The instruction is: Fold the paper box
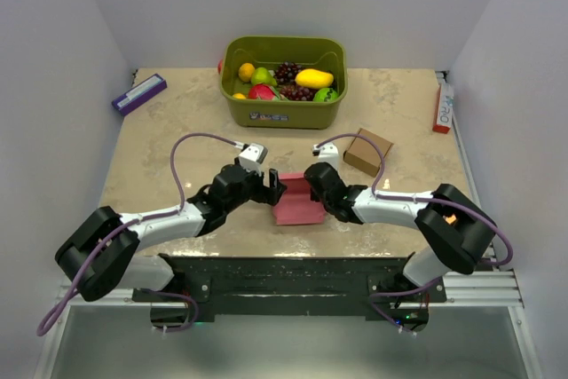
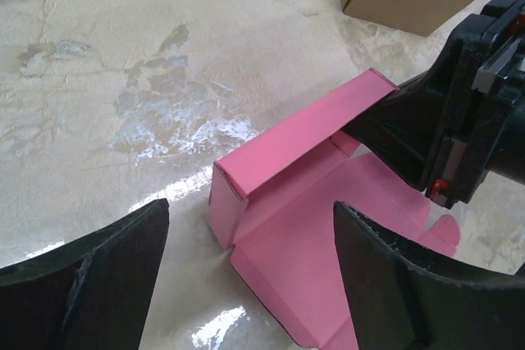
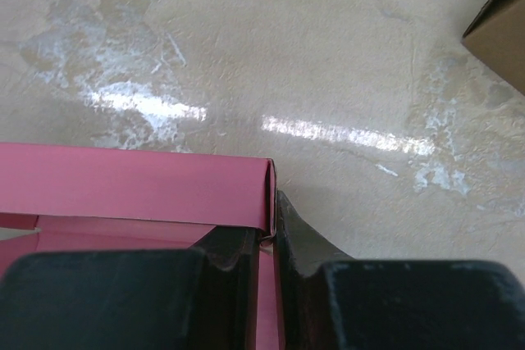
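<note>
The paper box (image 1: 297,203) is a pink card piece, partly folded, lying at the table's near middle between both arms. In the left wrist view the paper box (image 2: 320,227) has its far wall raised and its near flap flat. My right gripper (image 1: 312,185) is shut on the box's right side wall; in the right wrist view the right gripper (image 3: 272,235) pinches the thin card edge of the box (image 3: 139,186). My left gripper (image 1: 273,187) is open, its fingers (image 2: 90,276) spread on either side of the box's left end, not touching it.
A small brown cardboard box (image 1: 367,151) lies just behind the right arm. A green bin (image 1: 284,106) of toy fruit stands at the back centre. A purple box (image 1: 138,93) lies at the back left, a red-white packet (image 1: 442,106) at the right edge.
</note>
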`<control>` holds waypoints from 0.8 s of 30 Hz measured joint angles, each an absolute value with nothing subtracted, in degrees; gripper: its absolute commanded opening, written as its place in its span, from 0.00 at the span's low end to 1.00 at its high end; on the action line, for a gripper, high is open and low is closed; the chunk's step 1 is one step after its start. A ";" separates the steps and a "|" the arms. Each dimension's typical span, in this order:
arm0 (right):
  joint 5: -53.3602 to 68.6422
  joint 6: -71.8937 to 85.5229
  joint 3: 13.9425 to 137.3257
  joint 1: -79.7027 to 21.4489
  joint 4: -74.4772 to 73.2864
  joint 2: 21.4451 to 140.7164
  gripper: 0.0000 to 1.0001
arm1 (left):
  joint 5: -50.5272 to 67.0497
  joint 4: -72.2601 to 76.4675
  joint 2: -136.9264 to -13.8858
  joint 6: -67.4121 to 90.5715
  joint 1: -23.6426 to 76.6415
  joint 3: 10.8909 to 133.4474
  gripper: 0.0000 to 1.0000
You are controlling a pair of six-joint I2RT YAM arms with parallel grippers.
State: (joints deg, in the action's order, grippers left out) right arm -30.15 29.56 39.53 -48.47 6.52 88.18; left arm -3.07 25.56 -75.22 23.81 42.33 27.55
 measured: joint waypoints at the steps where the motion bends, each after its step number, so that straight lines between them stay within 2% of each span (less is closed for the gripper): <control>1: -29.47 29.58 39.53 -48.47 6.15 87.99 0.00 | -3.18 25.30 -75.22 23.18 42.50 27.55 0.85; 6: -27.49 29.61 39.53 -48.47 5.13 87.35 0.00 | -6.70 23.57 -76.16 22.81 43.83 27.86 0.82; 9: -27.29 29.63 39.53 -48.47 4.97 87.26 0.00 | -10.00 21.43 -78.06 22.90 45.45 29.06 0.76; 13: -27.29 29.85 39.53 -48.47 4.93 87.26 0.00 | -12.73 20.23 -79.72 23.18 46.70 29.98 0.56; 16: -27.33 30.02 39.55 -48.47 4.89 87.26 0.00 | -15.03 19.35 -80.97 23.42 47.68 31.16 0.47; 20: -27.29 30.11 39.75 -48.47 4.51 87.26 0.00 | -17.78 18.44 -82.41 23.49 49.32 32.64 0.36; 24: -27.31 30.59 40.07 -48.47 3.84 87.31 0.00 | -20.51 17.43 -83.81 23.64 50.33 33.74 0.31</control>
State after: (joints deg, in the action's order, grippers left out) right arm -27.31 30.59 40.07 -48.47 3.84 87.31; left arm -20.51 17.43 -83.81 23.64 50.33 33.74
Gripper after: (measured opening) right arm 0.108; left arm 0.343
